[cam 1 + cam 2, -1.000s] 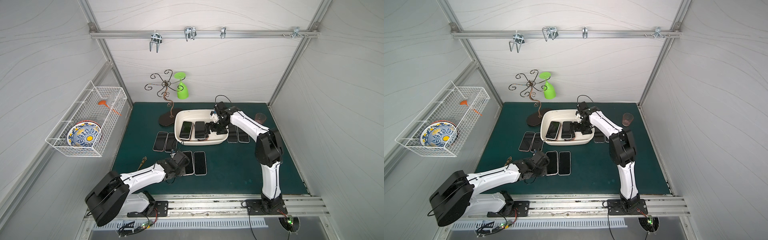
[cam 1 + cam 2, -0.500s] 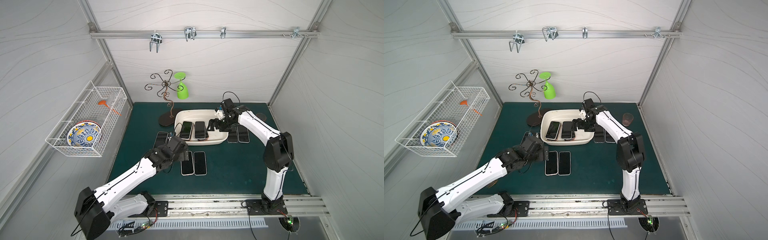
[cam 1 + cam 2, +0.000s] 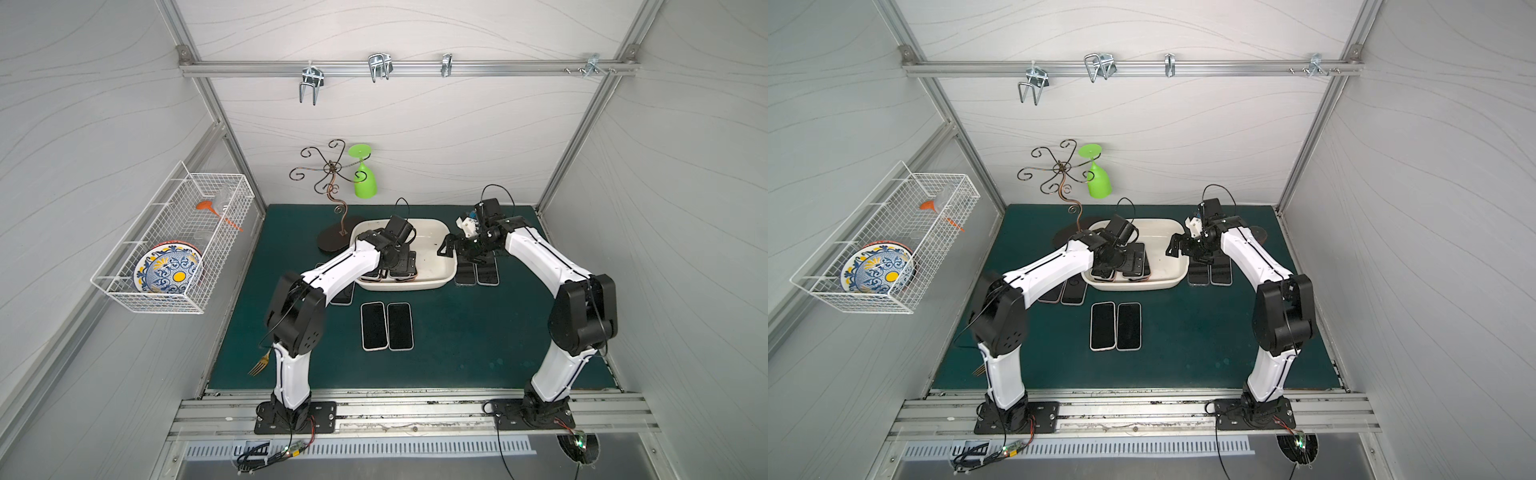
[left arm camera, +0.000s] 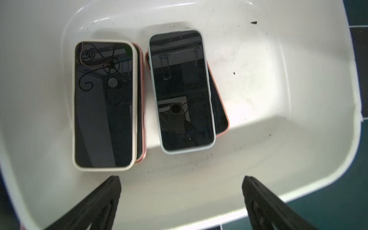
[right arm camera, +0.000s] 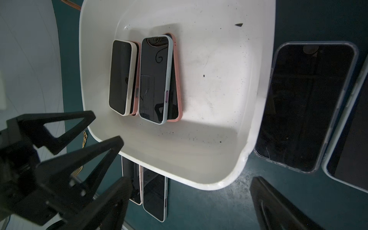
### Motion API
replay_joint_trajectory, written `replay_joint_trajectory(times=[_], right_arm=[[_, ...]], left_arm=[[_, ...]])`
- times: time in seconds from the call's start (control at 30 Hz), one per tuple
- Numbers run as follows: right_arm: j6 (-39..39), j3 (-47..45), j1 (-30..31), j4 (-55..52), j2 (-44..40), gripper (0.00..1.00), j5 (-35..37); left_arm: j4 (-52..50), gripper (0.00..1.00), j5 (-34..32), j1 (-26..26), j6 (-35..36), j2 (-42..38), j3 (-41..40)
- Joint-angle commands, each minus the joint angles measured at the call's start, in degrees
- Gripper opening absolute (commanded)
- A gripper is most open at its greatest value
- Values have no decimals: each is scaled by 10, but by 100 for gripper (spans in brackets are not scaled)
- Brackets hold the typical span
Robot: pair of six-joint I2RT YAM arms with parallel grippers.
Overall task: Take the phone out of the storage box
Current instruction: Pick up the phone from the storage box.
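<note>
Four phones (image 4: 103, 103) in storage box (image 4: 258, 149) | left claw (image 4: 181, 179) above, splayed, empty | right claw (image 5: 190, 181) at rim, splayed, empty

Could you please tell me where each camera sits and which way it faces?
Top views: high at the front, looking down; left arm, right arm and the storage box show.
Left wrist: above the box, looking in; left gripper open.
Right wrist: at the box's edge, looking down in; right gripper open.
Shared: both wrist views show the cream-cased phone.
</note>
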Motion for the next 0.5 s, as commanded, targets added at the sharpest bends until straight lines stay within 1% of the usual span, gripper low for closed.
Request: replay_joint_trajectory(times=[0.0,0.13,0.47], right_arm=[[-9,-3,-5,14,-2,99,-24],[-14,-10,-5,21,5,99,-35],[-22,-22,-11,29,16,99,-46]], left_arm=[[-22,100,13,-2,25,49,94],[-44,100,1,3,28,101,140],[-41,100,-4,7,16,159,159]])
